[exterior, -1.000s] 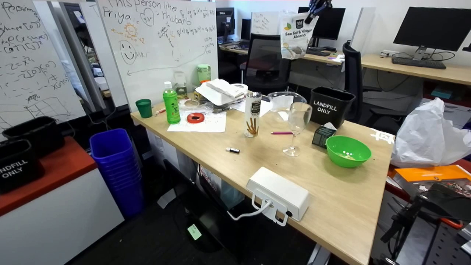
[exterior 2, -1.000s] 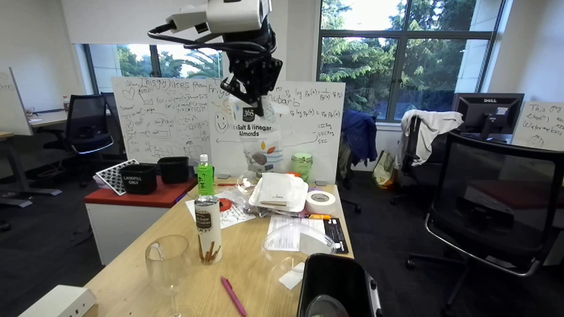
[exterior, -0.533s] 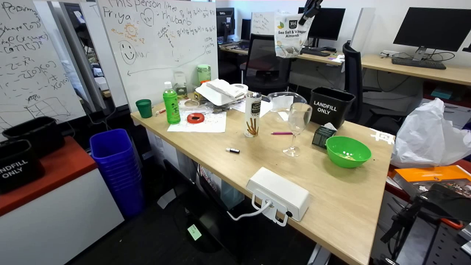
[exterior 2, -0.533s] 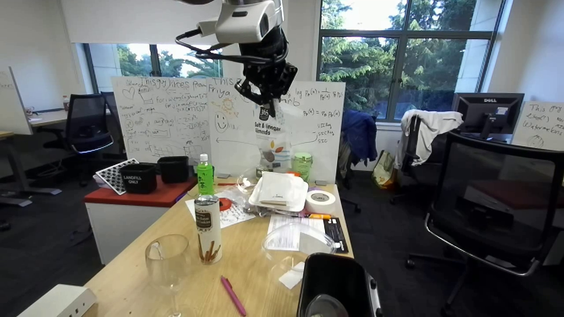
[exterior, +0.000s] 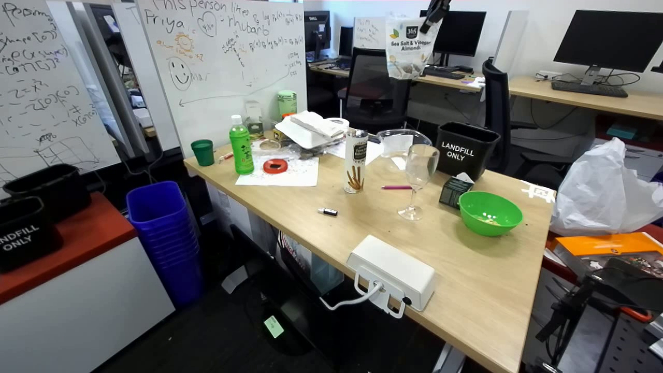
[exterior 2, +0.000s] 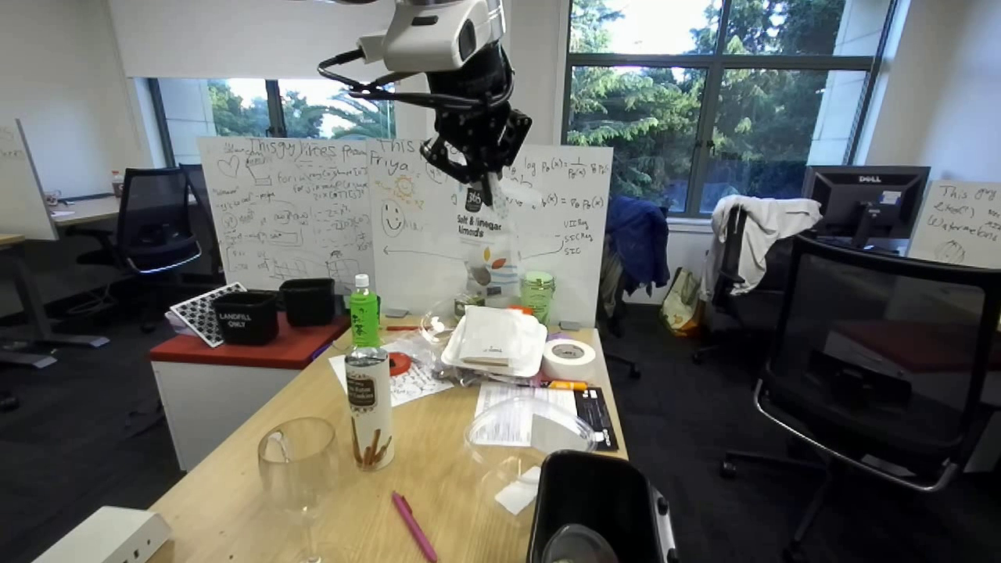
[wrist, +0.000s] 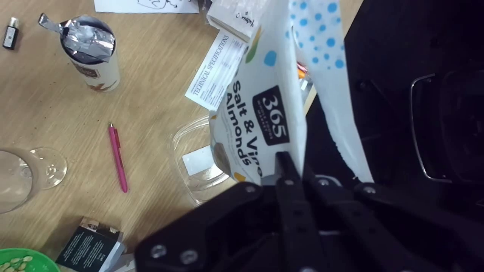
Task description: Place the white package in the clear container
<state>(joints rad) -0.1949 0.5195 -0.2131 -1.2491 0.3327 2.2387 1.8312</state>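
Note:
The white package is a white almond bag (exterior: 410, 54) with a torn top. It also shows in the other frames, in an exterior view (exterior 2: 489, 254) and the wrist view (wrist: 242, 128). My gripper (exterior: 426, 28) is shut on its upper part, seen also in an exterior view (exterior 2: 486, 195) and the wrist view (wrist: 293, 162). The bag hangs high above the table. The clear container (exterior: 387, 155) stands on the table beside the black bin, with a white card at its bottom. It shows in an exterior view (exterior 2: 485, 473). In the wrist view the bag hides part of the container (wrist: 200, 185).
A stemmed glass (exterior: 420, 166), a tall white can (exterior: 355, 160) and a pink pen (exterior 2: 414, 528) are near the container. The black bin (exterior: 466, 150) stands right by it. A green bowl (exterior: 489, 212) and a white tray pile (exterior 2: 493, 344) are on the table.
My gripper and the bag have moved, leftward in an exterior view and rightward in the other exterior view. In the last half second they moved slightly. The bag stays held.

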